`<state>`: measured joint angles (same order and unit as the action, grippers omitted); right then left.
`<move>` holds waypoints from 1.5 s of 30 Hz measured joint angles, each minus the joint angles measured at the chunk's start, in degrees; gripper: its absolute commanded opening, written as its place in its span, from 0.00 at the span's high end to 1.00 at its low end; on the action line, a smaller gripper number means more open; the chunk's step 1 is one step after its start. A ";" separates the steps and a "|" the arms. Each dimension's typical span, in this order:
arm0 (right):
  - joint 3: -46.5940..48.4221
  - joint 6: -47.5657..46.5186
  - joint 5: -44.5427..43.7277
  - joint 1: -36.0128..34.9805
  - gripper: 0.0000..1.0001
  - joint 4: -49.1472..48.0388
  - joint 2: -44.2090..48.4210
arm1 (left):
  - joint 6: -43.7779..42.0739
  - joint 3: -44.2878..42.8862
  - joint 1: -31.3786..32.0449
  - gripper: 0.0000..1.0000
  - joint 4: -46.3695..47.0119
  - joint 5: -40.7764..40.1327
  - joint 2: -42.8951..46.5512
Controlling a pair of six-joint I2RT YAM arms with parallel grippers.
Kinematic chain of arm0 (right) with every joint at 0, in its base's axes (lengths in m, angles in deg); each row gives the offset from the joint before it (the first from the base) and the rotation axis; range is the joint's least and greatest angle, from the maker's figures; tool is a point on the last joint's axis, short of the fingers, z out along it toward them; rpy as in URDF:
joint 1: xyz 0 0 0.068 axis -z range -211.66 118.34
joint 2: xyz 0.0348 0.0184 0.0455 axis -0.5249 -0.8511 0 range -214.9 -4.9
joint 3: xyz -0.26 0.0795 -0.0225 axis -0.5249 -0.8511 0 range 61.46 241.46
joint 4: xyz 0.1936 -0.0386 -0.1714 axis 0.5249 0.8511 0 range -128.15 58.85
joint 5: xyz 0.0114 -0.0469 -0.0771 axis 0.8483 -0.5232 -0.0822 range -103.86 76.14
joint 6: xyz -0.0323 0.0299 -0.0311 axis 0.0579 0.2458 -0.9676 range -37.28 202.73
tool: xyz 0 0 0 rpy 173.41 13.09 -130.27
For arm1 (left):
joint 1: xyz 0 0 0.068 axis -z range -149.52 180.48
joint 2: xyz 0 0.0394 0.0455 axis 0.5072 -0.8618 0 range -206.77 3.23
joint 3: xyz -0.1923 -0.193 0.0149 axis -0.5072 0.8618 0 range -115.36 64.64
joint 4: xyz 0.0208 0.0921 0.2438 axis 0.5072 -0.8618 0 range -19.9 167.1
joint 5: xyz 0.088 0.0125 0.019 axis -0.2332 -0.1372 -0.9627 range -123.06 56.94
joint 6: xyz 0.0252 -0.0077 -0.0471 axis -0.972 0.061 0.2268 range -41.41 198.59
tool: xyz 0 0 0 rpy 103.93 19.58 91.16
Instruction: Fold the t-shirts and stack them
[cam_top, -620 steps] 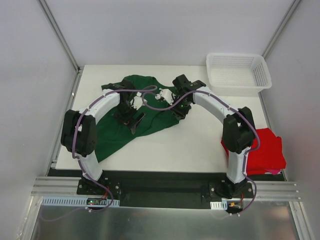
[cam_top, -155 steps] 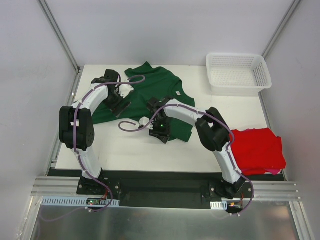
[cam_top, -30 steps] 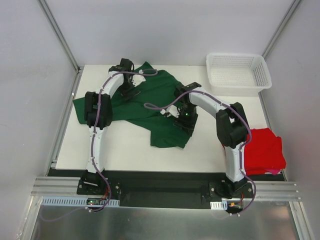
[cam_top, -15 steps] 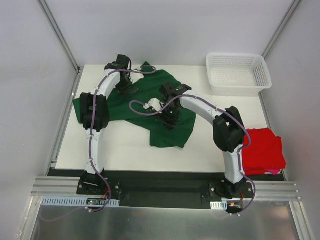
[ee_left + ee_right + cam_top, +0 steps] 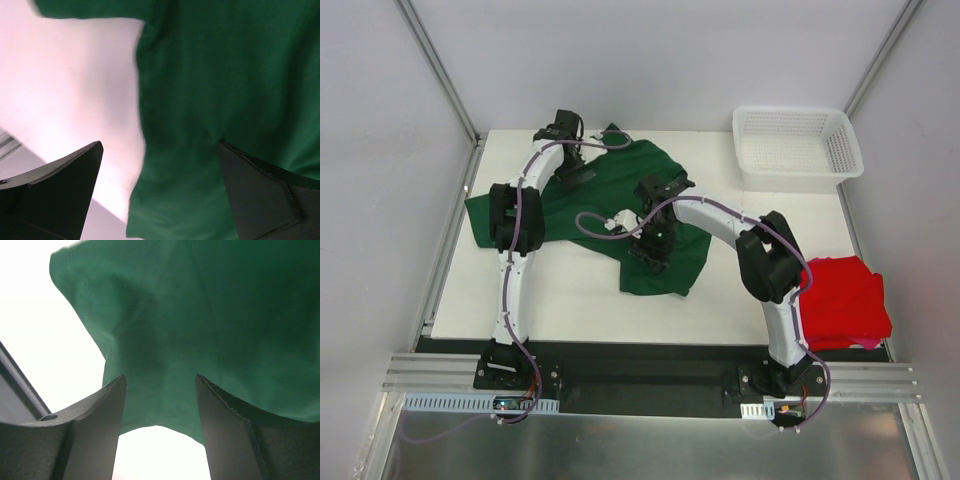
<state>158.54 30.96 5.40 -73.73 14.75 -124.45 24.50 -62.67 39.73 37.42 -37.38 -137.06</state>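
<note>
Two t-shirts, one basket, two pincers: the red t-shirt (image 5: 845, 300) lies in a compact pile at the near right edge of the table (image 5: 570, 300), with bare tabletop along the front. My right pincer (image 5: 160, 380), fingers parted and holding nothing, hovers over the rumpled green t-shirt (image 5: 620, 190) mid-table, left of where it was a second ago. My left pincer (image 5: 157, 150), spread wide, hangs by the shirt's far edge. The white basket (image 5: 790, 110) sits far right.

White table (image 5: 570, 300): green t-shirt (image 5: 630, 178), red t-shirt (image 5: 845, 300) (right edge), mesh basket (image 5: 792, 172)
</note>
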 measured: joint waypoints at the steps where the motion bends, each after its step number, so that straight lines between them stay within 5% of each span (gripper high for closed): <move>1: -0.42 -0.26 0.15 0.00 0.39 0.42 -0.15 | -0.24 0.00 0.00 0.01 -0.02 -0.15 -1.07; 45: -3.15 -18.01 12.57 -1.33 0.33 21.55 -6.67 | -8.20 2.12 -3.67 0.01 5.53 -8.37 -1.57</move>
<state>155.39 12.95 17.97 -75.06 36.30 -131.11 16.31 -60.55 36.06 42.95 -45.75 -138.63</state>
